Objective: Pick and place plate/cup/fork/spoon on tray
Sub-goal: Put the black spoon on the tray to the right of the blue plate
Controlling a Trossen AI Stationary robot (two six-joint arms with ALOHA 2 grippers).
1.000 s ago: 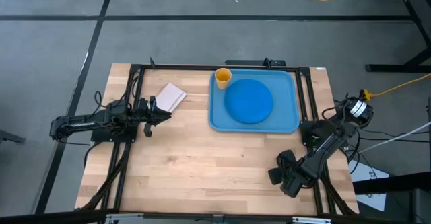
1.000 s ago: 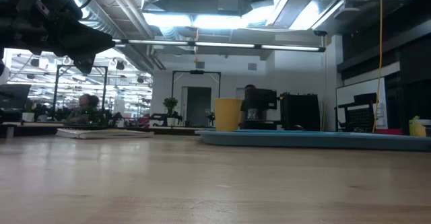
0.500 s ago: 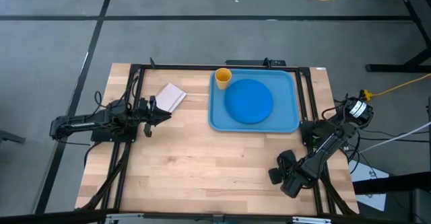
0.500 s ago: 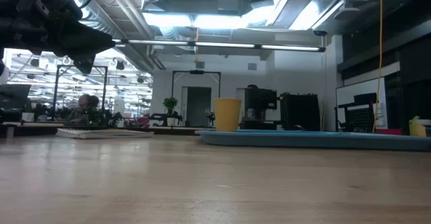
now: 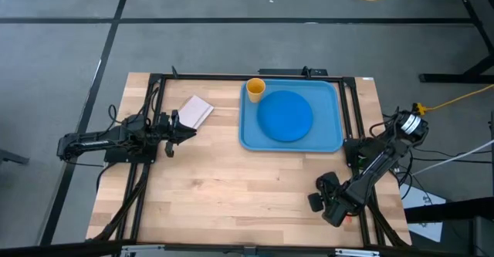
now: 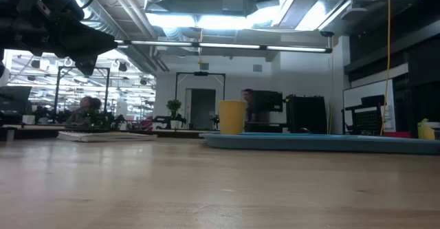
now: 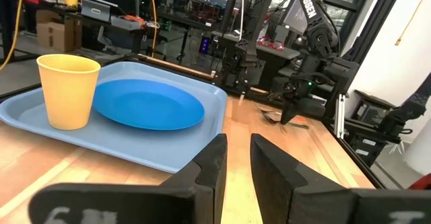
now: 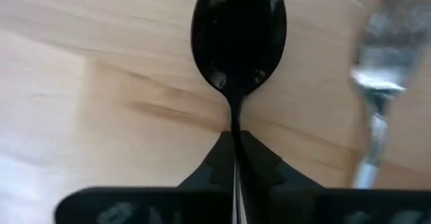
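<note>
The right arm's jaws were closed tight on the thin handle of the spoon, whose dark oval bowl stuck out ahead of them over the wood of the bench. The fork lay just beside the spoon (only its silver tines showed, blurred). From above, that right arm sat low near the bench's front right corner, hiding almost all of both utensils beneath it.

The tray rested on the far right part of the bench, close to the far edge. The plate lay flat in the middle of it, and the cup stood upright in the tray's far left corner, near the plate but apart from it.

The left arm's jaws hung near the bench's left edge, parted by a narrow gap and holding nothing, pointed toward the tray. A small pale notepad lay just beyond them, toward the far left corner.
</note>
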